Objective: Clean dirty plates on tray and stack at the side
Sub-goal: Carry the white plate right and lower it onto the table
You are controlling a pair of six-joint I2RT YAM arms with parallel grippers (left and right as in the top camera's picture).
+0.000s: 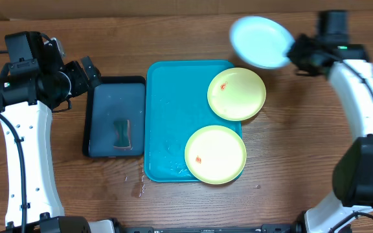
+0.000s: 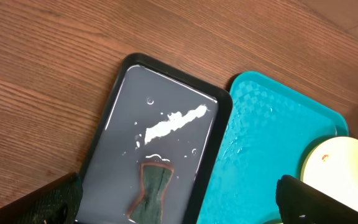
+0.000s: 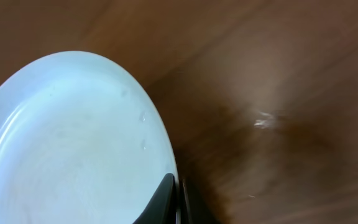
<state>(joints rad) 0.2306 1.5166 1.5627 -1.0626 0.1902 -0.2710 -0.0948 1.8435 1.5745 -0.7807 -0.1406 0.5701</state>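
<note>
Your right gripper (image 1: pixel 294 52) pinches the rim of the light blue plate (image 1: pixel 259 40), aloft beyond the far right corner of the turquoise tray (image 1: pixel 167 116) — it looks wet, so that thin edge grip could slip. Two smeared yellow-green plates (image 1: pixel 236 94) lie on the tray; your left gripper (image 1: pixel 88 72) hangs wide open. Wooden table (image 1: pixel 303 149), water-spotted.

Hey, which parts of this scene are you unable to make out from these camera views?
- Overhead: the light blue plate in the right claw is motion-blurred, so any smears on it are unreadable.
- Right wrist: that plate runs off the left and bottom edges.
- Left wrist: the sponge is cut by the bottom edge. A yellow-green plate is washed out by glare and cut by the right edge.
</note>
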